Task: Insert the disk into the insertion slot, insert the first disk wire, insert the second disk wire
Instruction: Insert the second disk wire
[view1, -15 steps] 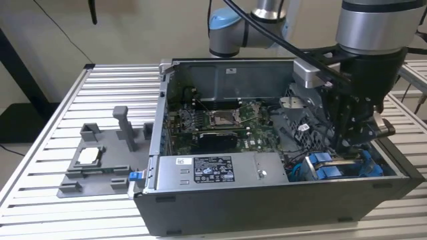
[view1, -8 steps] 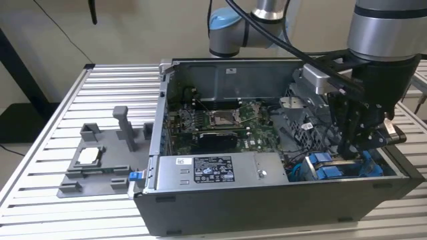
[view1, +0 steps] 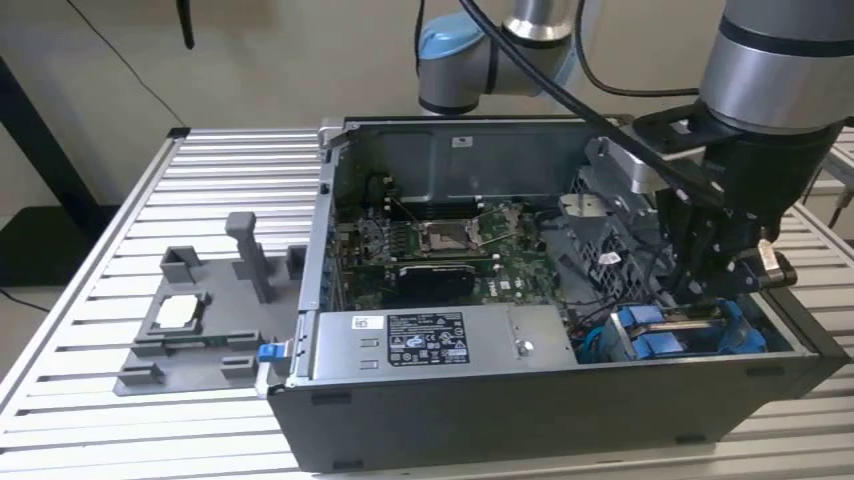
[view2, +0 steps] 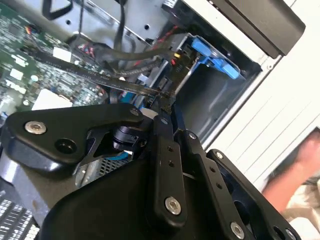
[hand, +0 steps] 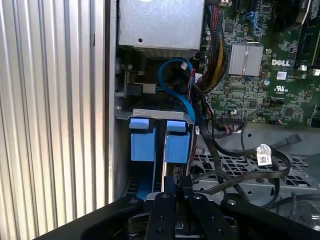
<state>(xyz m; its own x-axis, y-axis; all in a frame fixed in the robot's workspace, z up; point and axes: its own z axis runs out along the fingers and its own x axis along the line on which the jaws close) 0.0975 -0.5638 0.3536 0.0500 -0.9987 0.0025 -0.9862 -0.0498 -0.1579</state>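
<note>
We found the gripper (view1: 707, 290) lowered into the open computer case (view1: 534, 400), at the corner toward the exterior view's right and near side. In the second wrist view its black fingers (view2: 167, 150) stood close together, pinched on a thin dark flat cable (view2: 115, 85) just short of the blue-edged bay; we could not tell whether a connector sat between them.

Directly beneath the gripper, the disk (hand: 160, 137) sat in the insertion slot (hand: 150, 114), its two blue end tabs upright and side by side in the first wrist view. A blue wire (hand: 182, 95) looped over the tabs, beside a bundle of black cables (hand: 240, 165).

Further out we noted the green motherboard (view1: 454, 240) on the case floor and the grey power-supply box (view1: 427, 340) along the near wall. Outside the case, a grey fixture (view1: 200, 320) stood on the slatted aluminium table (view1: 80, 300).
</note>
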